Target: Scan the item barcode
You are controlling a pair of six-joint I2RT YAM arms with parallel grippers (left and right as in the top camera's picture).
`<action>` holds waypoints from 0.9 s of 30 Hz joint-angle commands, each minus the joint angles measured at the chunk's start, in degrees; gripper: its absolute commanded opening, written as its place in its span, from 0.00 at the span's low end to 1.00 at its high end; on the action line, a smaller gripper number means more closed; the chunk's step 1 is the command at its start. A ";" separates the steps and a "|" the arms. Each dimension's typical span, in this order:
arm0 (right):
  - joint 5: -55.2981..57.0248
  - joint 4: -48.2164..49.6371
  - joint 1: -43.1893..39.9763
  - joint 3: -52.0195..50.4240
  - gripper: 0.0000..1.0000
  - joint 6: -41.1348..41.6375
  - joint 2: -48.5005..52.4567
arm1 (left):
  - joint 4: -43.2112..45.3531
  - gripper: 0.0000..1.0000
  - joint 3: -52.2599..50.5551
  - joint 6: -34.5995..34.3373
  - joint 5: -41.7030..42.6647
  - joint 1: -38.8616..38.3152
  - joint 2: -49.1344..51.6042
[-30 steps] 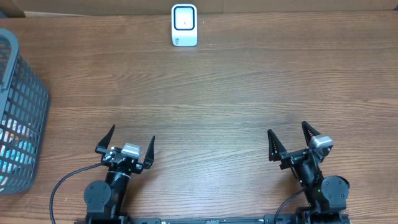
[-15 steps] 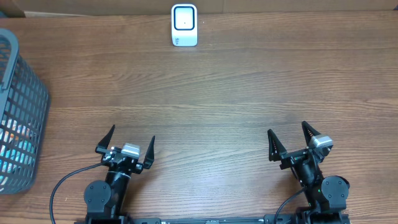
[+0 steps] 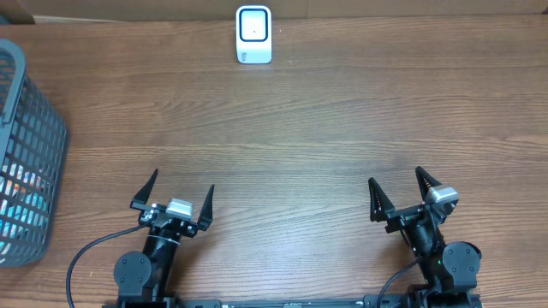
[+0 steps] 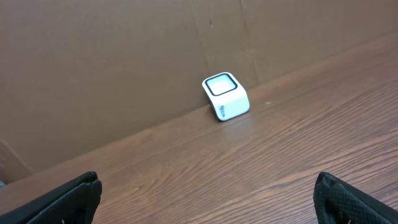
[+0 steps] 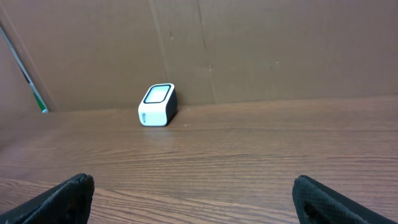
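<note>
Both the left end effector (image 3: 181, 183) and right end effector (image 3: 396, 175) stand spread apart, empty, at lower frame. One white boxy barcode scanner (image 3: 254, 34) sits top centre, one grey mesh plastic basket (image 3: 34, 145) at the left edge, with brown wooden worktop (image 3: 291, 128) stretching between.

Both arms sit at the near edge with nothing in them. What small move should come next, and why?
Probably swing the left gripper toward the grey basket on its own side. It and the right gripper are both open and empty, the scanner stands alone at the far edge, and the only items visible lie inside that basket.
</note>
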 commanded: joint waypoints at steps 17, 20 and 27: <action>0.17 0.37 -0.11 -0.59 1.00 0.11 -0.46 | -6.88 1.00 10.16 -7.10 7.85 0.00 1.77; 0.17 0.37 -0.11 -0.59 1.00 0.11 -0.46 | -8.24 1.00 13.88 -7.10 10.05 0.00 5.99; 0.17 0.37 -0.11 -0.59 1.00 0.11 -0.46 | -9.77 1.00 25.18 -8.83 16.55 0.00 22.12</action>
